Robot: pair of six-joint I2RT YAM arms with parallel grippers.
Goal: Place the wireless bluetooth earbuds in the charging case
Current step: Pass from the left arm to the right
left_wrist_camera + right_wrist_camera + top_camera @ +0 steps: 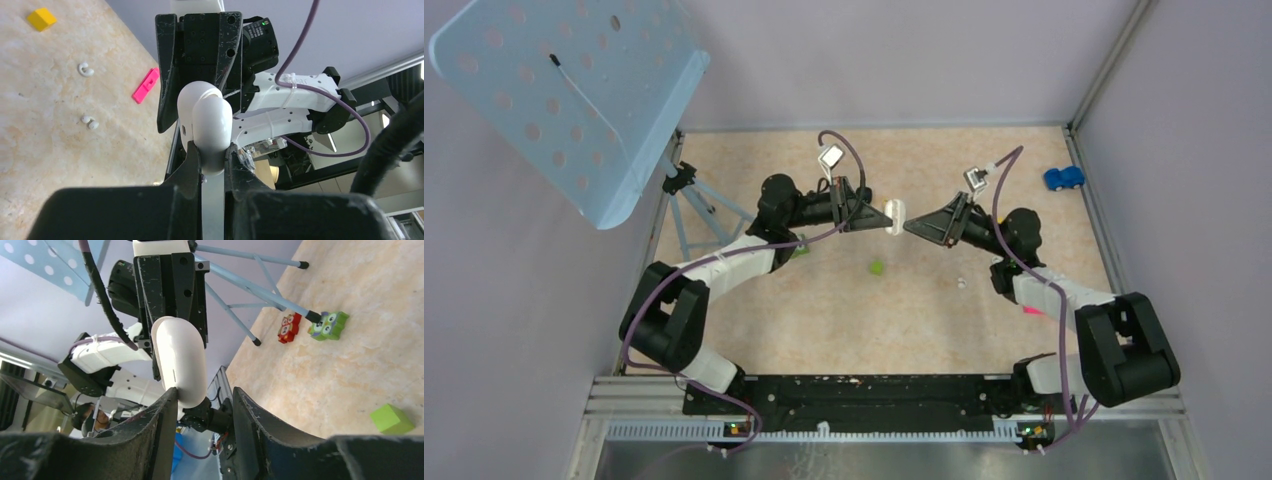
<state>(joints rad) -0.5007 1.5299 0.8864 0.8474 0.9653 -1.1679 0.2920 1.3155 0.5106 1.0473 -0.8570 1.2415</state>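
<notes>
Left gripper (pixel 212 152), closest to its own wrist camera, is clamped on one end of the white charging case (pixel 210 117), held clear of the table (pixel 45 165). Right gripper (pixel 204 395) meets it from the opposite side, jaws apart, with the case's other end between them and a gap at one finger. On the table, the left wrist view resolves two small white pieces (pixel 86 69), apparently the earbuds, lying apart near a pink block (pixel 146 85). The right wrist view shows instead a green cube (pixel 392 419). Overhead alone shows a blue toy car (pixel 1063 178), far right.
</notes>
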